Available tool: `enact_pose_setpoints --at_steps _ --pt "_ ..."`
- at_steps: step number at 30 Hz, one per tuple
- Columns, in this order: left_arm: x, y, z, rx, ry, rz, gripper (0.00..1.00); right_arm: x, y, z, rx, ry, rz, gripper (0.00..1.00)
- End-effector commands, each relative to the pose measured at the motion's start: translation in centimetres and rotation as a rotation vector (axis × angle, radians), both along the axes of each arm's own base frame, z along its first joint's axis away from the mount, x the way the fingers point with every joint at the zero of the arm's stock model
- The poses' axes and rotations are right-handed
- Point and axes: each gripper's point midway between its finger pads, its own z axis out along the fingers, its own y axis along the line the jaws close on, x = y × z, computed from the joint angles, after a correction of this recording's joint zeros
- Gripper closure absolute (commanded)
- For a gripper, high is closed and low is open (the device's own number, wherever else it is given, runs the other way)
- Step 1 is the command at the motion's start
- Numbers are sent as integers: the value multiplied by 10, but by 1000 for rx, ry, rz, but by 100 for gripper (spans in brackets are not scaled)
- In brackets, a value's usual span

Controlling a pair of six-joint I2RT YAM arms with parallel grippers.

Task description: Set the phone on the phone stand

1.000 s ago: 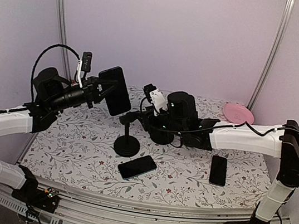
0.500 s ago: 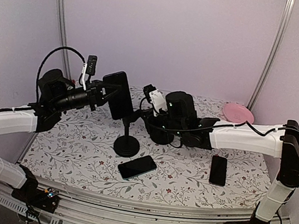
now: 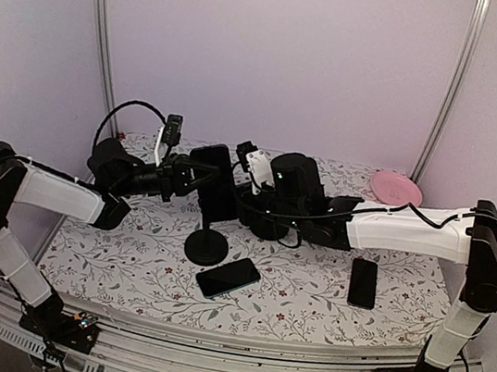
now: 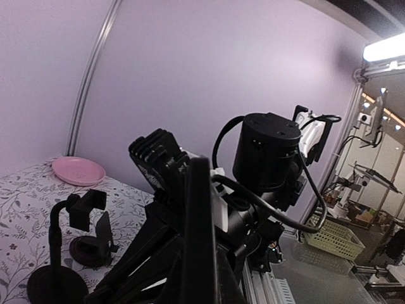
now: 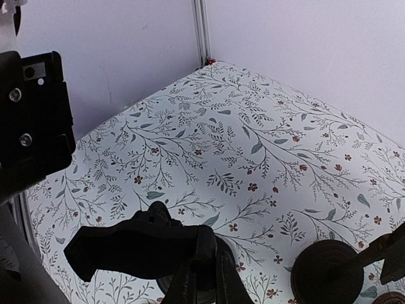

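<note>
Phone (image 3: 214, 184) shifted over stand (image 3: 207, 246), left end effector (image 3: 195, 178) clamped

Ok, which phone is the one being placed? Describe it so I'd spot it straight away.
Start from the floral table and find the black phone stand with the round base near its middle. Right above that base, the left gripper holds a black phone upright in the air. The two other phones lie flat on the table, nearer the front.
</note>
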Motion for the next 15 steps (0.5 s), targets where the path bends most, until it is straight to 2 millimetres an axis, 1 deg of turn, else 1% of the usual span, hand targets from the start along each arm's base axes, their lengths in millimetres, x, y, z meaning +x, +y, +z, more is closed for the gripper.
enact_pose_setpoints --at_steps 1,4,9,15 --pt "-32 2 34 -135 -160 -154 100 -15 11 47 163 -4 69 98" --pt "-30 -1 28 -144 -160 -187 100 -21 15 54 198 4 106 98" --pt "-28 -5 16 -145 -157 -217 100 -34 14 66 255 6 160 98" --pt "-21 -1 17 -148 -184 -174 100 -43 12 71 274 -9 199 98"
